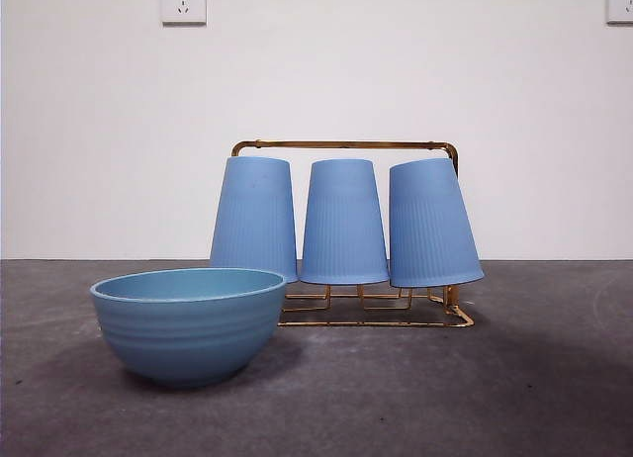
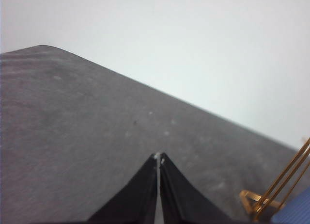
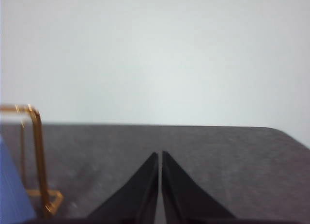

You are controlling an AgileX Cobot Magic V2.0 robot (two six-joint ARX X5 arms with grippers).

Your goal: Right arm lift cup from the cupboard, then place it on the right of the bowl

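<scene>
Front view showed three inverted cups on the cupboard [image 1: 346, 146] toward the bench's [image 1: 554, 378] far edge, rightmost cup [image 1: 431, 225] tilted, bowl [image 1: 188, 323] nearer the front edge, left gripper [image 2: 159, 157] fingers closed, empty, right gripper [image 3: 159, 153] fingers closed, empty.

Three ribbed blue cups hang mouth-down on the gold wire cupboard [image 1: 346, 145]; the cup [image 1: 432, 223] at 3 o'clock in the row tilts outward. The ridged blue bowl [image 1: 188, 323] sits upright at the cupboard's 8 o'clock, nearer the camera.
</scene>
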